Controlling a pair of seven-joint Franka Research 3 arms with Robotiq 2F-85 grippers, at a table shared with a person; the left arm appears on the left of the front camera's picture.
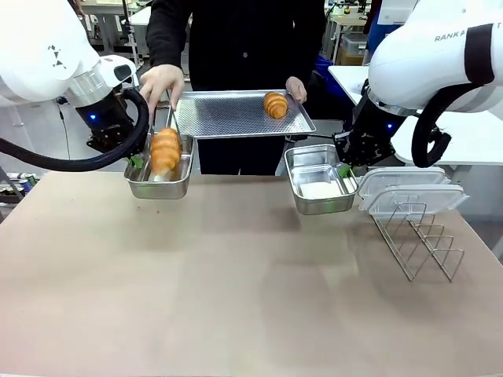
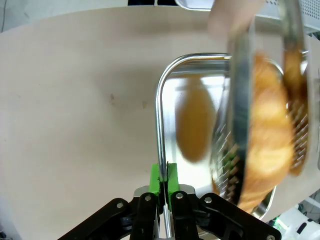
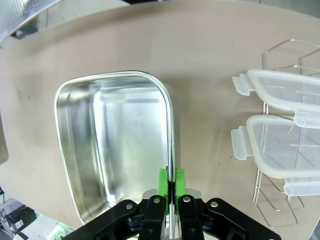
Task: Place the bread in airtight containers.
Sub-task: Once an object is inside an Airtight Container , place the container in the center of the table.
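Beige worktop (image 1: 236, 298), bearing only the wire rack and its lids. Perforated steel tray (image 1: 228, 118), large and flat, held level above the far edge by a person. Wire rack (image 1: 424, 243), right side, with two clear white-rimmed lids (image 1: 409, 188) resting on it, just beside the right pan and not fitted to anything. Left pan (image 1: 157, 188), steel, long axis running away from the robot; left end effector (image 1: 135, 162) pinched tight on its left long rim, pads nearly meeting across the thin metal. Right pan (image 1: 310, 161), steel, empty, same orientation; right end effector (image 1: 343, 170) closed likewise on its right long rim, on the side next to the lids. First croissant (image 1: 165, 149), golden-brown, gripped in steel tongs (image 1: 169, 118) by the person's hand (image 1: 161, 82), hanging directly over the left pan and dipping toward it; its long axis lies parallel to the clamped rim and to the pan's length, so it should drop in without turning. Whether it touches the floor of the pan cannot be told. Second croissant (image 1: 275, 104), lying on the tray's right part, nearer the right pan and the right arm; judged the next piece to go, with both lids to follow.
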